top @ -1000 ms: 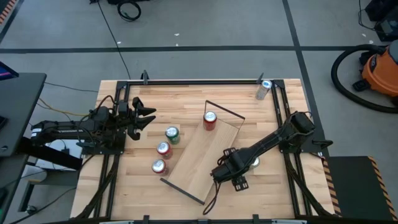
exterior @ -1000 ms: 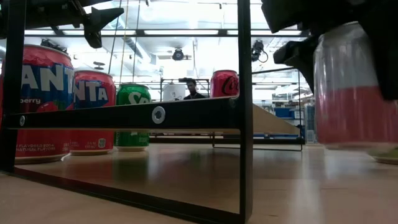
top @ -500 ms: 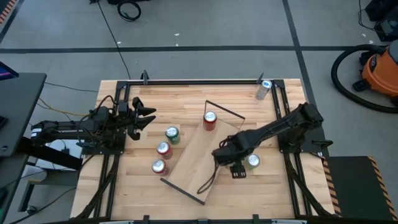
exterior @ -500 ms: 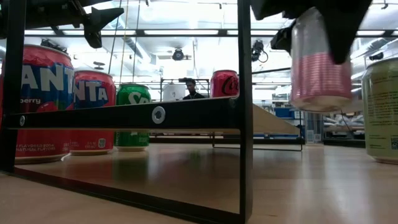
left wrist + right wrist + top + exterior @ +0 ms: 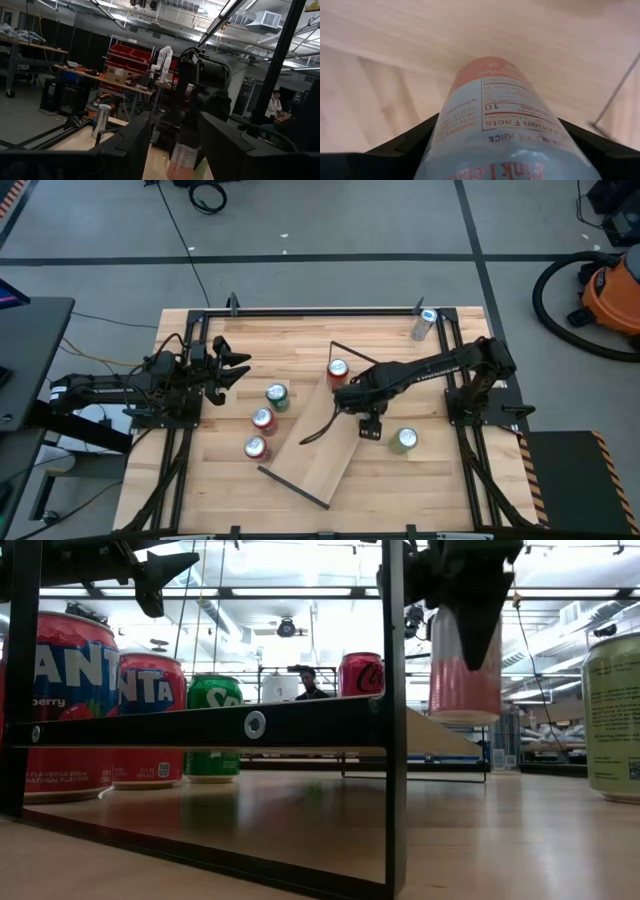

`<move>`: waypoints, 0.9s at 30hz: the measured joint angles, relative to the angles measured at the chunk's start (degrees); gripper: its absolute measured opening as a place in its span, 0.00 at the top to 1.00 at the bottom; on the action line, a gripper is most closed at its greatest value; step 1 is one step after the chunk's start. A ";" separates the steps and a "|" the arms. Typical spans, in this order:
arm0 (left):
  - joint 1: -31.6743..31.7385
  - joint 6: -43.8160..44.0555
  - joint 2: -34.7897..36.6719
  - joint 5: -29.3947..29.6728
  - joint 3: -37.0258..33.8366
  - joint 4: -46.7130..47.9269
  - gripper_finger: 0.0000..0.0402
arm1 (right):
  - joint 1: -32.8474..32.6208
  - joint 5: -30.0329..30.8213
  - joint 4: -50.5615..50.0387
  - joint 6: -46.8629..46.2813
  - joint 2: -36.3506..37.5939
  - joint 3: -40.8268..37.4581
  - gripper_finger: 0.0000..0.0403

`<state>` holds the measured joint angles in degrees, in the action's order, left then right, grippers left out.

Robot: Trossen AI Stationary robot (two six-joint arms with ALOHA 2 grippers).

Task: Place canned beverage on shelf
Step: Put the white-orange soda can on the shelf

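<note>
- Right gripper [image 5: 366,423] jaws pinch a pink lemonade can [image 5: 464,665], aloft over the shelf [image 5: 325,448].
- One red can [image 5: 338,372] stands at its twelve-o'clock end.
- Left gripper [image 5: 237,369] jaws part-spread, empty.
- Set-down pending.

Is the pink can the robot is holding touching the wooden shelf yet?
Apart. In the low view the pink can, clamped in the right gripper, hangs with open air between its bottom and the shelf board below it.
</note>
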<state>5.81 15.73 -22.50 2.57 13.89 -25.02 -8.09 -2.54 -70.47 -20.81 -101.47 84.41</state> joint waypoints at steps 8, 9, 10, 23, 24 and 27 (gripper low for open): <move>0.01 0.00 0.00 0.00 0.00 0.00 0.56 | 1.72 5.37 0.04 6.75 0.00 0.01 0.21; 0.02 0.00 0.00 0.00 0.00 0.00 0.56 | 1.96 5.66 0.09 7.56 0.00 0.01 0.21; 0.02 0.00 0.00 0.00 0.00 0.00 0.56 | 2.19 5.92 0.23 8.47 -0.01 0.01 0.21; 0.01 -0.01 0.00 0.00 0.00 0.04 0.56 | 6.22 6.69 1.78 18.21 -2.12 0.06 0.21; 0.01 -0.22 0.00 0.00 0.00 0.02 0.56 | 6.50 7.44 1.77 18.55 -2.12 0.04 0.21; 0.01 -0.77 0.00 0.05 0.00 0.01 0.56 | 7.50 8.35 1.87 19.53 -2.12 0.06 0.21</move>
<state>5.82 14.95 -22.50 2.61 13.89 -25.01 -0.59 5.82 -68.60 -1.28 -103.59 84.46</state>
